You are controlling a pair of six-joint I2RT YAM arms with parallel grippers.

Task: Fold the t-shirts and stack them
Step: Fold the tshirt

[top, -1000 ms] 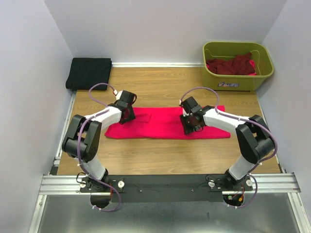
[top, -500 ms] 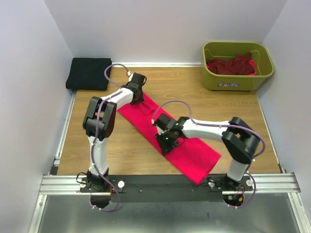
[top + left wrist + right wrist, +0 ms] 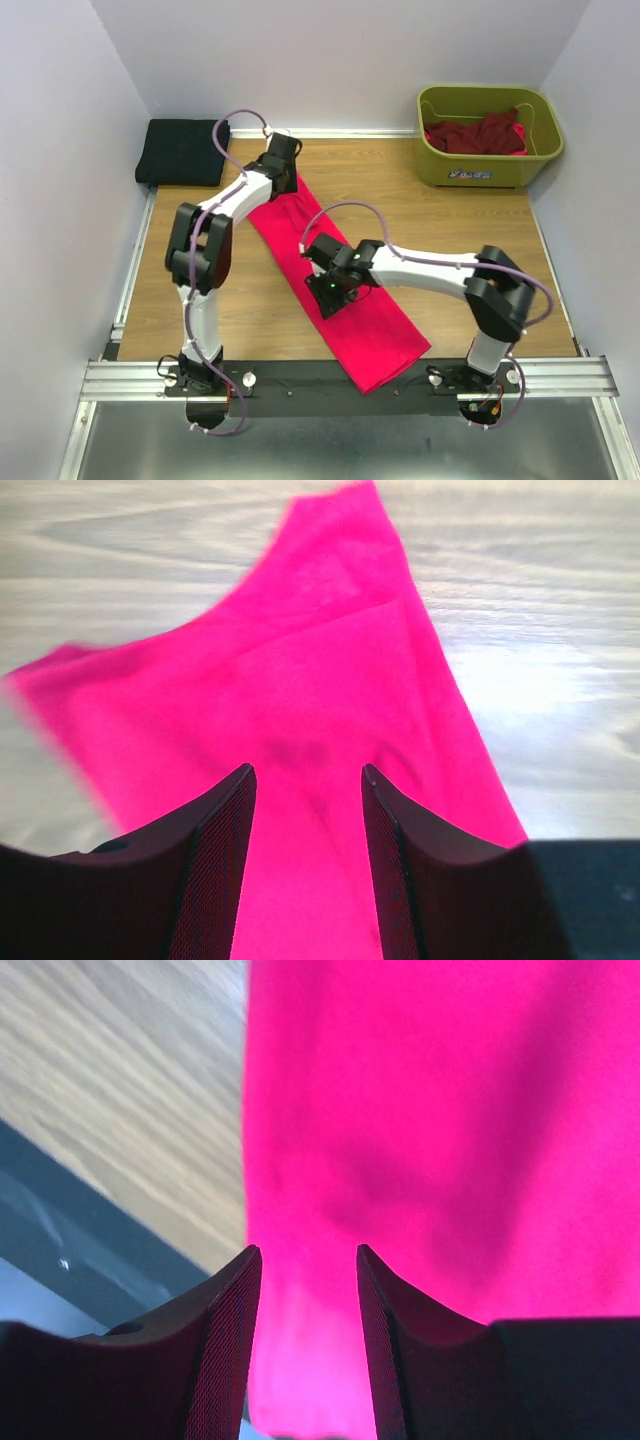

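Observation:
A bright pink-red t-shirt, folded into a long strip, lies slantwise on the wooden table from far left to the near edge. My left gripper hovers at its far end, jaws apart, with flat pink cloth showing between the fingers. Over the strip's middle my right gripper is also open, and pink cloth fills the gap. A black t-shirt lies folded at the far left corner. Dark maroon t-shirts sit in the tub.
The olive-green tub stands at the far right corner. The strip's near end reaches the black rail at the table's front edge, which also shows in the right wrist view. White walls close in on the table.
Both arms swung the pink shirt from lying crosswise to lying slantwise, its right end now at the near edge. The left gripper went farther back and the right one came left and nearer. Both jaws widened.

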